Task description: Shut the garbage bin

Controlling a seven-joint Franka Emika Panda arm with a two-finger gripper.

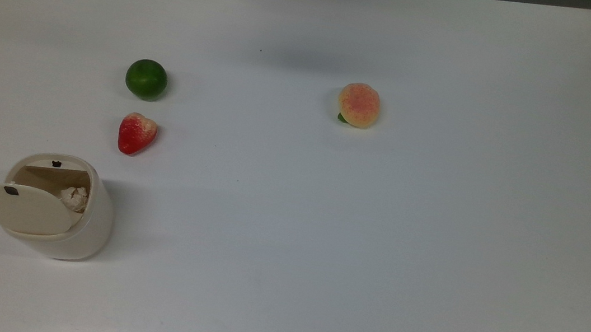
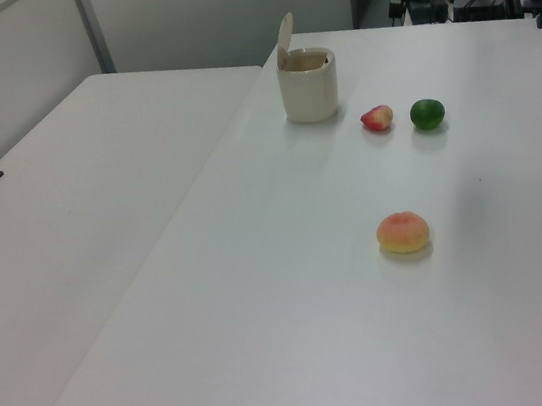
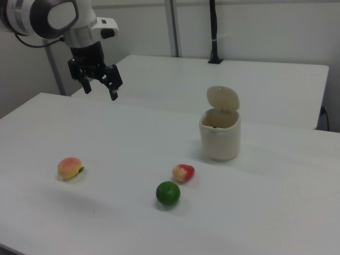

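Hand: the hand (image 3: pixel 100 88) hangs above the desk (image 3: pixel 133 138) with its two dark fingers spread wide and nothing between them; in the top view just two dark tips poke in at the upper edge.
Peach: nearest the hand, the peach (image 3: pixel 69 168) lies on the desk below it, a little toward the right view's left; a scrap of green shows at one end, too small to make out.
Lime: the lime (image 3: pixel 168 193) sits well away from the hand, toward the right view's lower right.
Strawberry: the strawberry (image 3: pixel 183 172) lies just beside the lime, not touching it.
Garbage bin: the garbage bin (image 3: pixel 220 135) stands farthest from the hand, across the desk beyond the strawberry, its lid (image 3: pixel 222 99) tipped up on its hinge and the mouth open.
Inside the bin: something pale and crumpled (image 1: pixel 75 198) lies within, partly hidden by the lid; what it is I cannot tell.
Arm: the arm (image 3: pixel 48 16) is cut off at the right view's upper left corner.
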